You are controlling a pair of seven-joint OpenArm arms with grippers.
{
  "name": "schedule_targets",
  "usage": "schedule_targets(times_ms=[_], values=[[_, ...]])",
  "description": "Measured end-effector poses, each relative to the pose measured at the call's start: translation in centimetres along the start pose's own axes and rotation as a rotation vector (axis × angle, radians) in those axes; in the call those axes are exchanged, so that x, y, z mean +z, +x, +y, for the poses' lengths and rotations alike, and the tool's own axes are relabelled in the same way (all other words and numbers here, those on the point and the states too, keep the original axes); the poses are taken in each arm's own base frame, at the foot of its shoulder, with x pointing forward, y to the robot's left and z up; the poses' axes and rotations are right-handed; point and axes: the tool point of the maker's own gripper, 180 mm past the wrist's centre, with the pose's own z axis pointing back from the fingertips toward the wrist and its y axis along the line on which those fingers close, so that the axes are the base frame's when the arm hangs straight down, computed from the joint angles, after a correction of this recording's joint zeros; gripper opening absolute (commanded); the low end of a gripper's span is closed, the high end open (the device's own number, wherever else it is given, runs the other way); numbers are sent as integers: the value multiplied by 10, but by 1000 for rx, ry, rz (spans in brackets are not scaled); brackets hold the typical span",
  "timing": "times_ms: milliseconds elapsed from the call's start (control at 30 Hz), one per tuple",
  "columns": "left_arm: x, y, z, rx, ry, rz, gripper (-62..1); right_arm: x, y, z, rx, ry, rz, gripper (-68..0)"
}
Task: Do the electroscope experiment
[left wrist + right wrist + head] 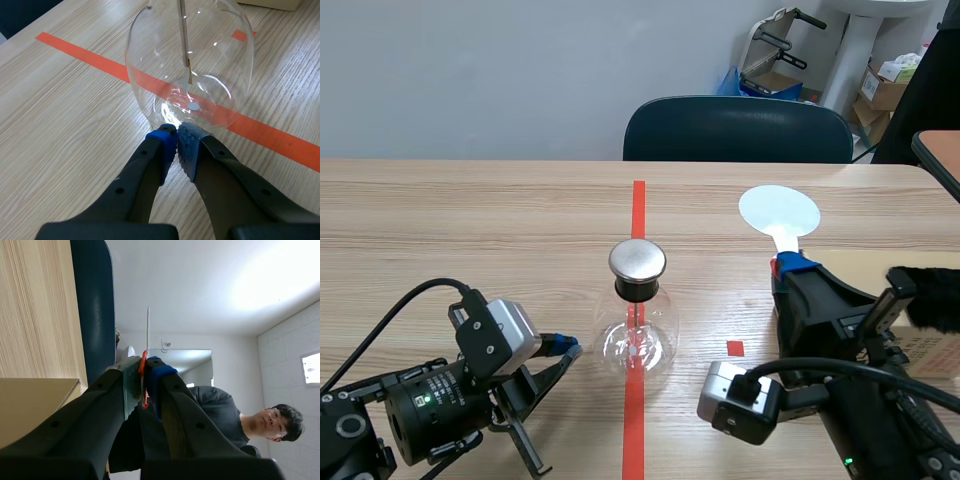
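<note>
**Findings**

1. The glass flask [638, 340] stands upright on the table [470, 220], on the red tape line, with its metal cap [637, 261] on top. The thin rod and leaf [186, 45] hang straight inside.
2. The left gripper [177, 137] is closed on nothing. Its 2 pads meet at the foot of the flask, just at the glass wall. Whether they touch it cannot be confirmed.
3. The right gripper [792, 268] is clamped on the handle of the white round paddle [778, 210]. The paddle is well apart from the cap, to the robot's right and farther out.
4. A black furry piece [932, 297] lies at the far right.

**Risks, as judged**

- The flask is round-bellied and carries its weight high. A forward nudge from the closed left fingers could slide it off the line or tip it.
- The paddle is thin and held only by a narrow pinch, so it may twist or slip during the swing toward the cap.
- If the paddle comes in too low or too fast, it would strike the cap and rock the flask.
- Any charge on the paddle may be weak, in which case the leaf would show nothing.
</note>
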Motion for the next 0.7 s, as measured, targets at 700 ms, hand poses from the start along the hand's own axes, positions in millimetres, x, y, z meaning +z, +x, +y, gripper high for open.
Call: schedule_targets(times_ms=[700], values=[[0,-1,0,0,0,7,-554,0,0,0,0,0,0,-658]])
